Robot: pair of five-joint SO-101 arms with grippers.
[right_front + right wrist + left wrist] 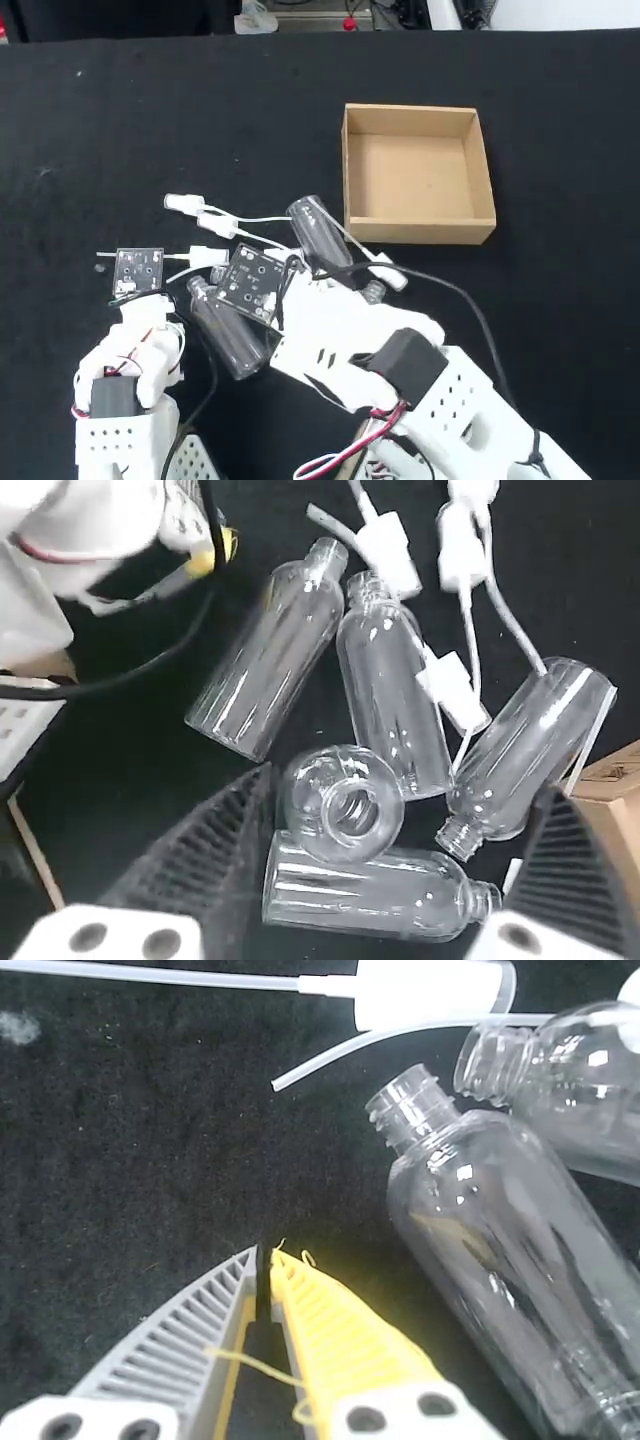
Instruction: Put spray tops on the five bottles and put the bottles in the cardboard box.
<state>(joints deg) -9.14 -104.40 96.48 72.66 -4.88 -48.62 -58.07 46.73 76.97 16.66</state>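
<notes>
Hiding much of the bottle heap in the high view, the right arm (400, 370) lies over it near the table's (100, 120) near edge, about midway along. Two bottles stick out there, one (315, 235) toward the cardboard box (418, 175), one (230, 330) between the arms.

The right wrist view gives all five bottles (390, 695), clear, necks bare. Four are lying, touching or crossing. One upright bottle (340, 805) is seen mouth-on.

The right tool (407, 790) gapes wide, gripping nothing. The upright bottle stands between its jaws, just beside the dark one; contact can't be told. The jaw bases are cut off by the frame.

The left tool (268, 1258) is fully closed, tips together, nothing in it, with a yellow thread (250, 1365) across it. In the high view it is hidden under its camera board (140, 270). Near it are two lying bottles, bodies cut off by the frame.

Loose white spray tops (185, 203) with long dip tubes lie on the table at the heap's far side. The tubes are tangled, so the count is unsure, about four. One (450, 685) rests against a lying bottle.

The cardboard box, open-topped, sits right of the table's middle, apart from the edges. All five bottles lie outside it.

Markings on the camera board are too small to read.
</notes>
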